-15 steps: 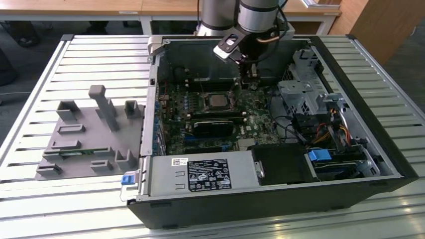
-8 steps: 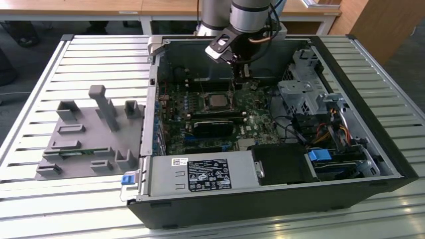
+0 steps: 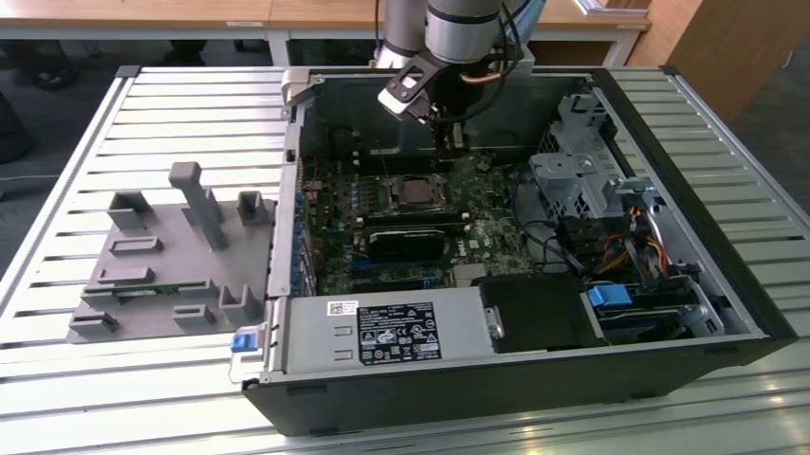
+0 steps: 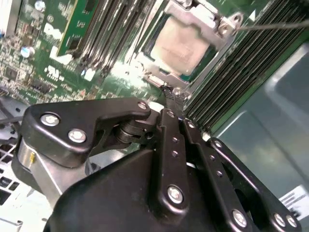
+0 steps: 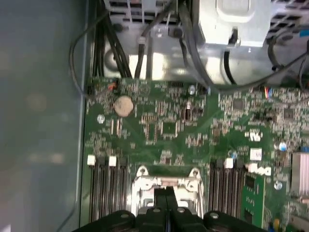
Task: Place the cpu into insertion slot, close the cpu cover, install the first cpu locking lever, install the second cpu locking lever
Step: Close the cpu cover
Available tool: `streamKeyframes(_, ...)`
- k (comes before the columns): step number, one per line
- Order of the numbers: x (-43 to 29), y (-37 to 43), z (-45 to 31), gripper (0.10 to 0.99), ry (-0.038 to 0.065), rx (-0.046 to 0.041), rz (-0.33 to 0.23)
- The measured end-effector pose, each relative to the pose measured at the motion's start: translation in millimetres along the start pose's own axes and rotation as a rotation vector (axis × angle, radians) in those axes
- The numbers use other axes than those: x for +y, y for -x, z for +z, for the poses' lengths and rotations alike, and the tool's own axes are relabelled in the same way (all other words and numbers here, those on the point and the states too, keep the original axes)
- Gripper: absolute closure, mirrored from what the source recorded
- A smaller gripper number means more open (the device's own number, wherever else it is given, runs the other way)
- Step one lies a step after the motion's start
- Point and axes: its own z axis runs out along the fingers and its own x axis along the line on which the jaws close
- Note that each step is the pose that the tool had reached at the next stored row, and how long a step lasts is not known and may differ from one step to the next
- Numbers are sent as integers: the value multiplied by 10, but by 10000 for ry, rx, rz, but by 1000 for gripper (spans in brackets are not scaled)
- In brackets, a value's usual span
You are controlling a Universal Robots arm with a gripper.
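The gripper [image 4: 169, 94] has its fingers pressed together into a single narrow tip with nothing pinched between them. In the second wrist view that tip sits at the near edge of the insertion slot [image 4: 161, 79]; I cannot tell whether it touches the metal. The cpu [image 4: 181, 46] already lies flat in the slot, and the cpu cover [image 4: 203, 17] looks folded down around its pale face. A thin locking lever [image 4: 273, 26] runs off from the cover's corner tab, out across the long black memory slots [image 4: 241, 63]. So the work appears to be at the lever stage. To do it well, the closed tip should bear on the wire alone, push along its swing and stay clear of the green board [image 5: 169, 125]. In the exterior view the arm reaches straight down into the open computer case [image 3: 708, 313], which lies on the slatted surface [image 3: 76, 123].
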Motion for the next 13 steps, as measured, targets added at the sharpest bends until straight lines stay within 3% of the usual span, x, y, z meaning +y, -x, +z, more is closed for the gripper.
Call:
streamKeyframes(5,-143,-5,15,980,0,0,2)
streamKeyframes(13,-180,15,139,980,-20,2,-32)
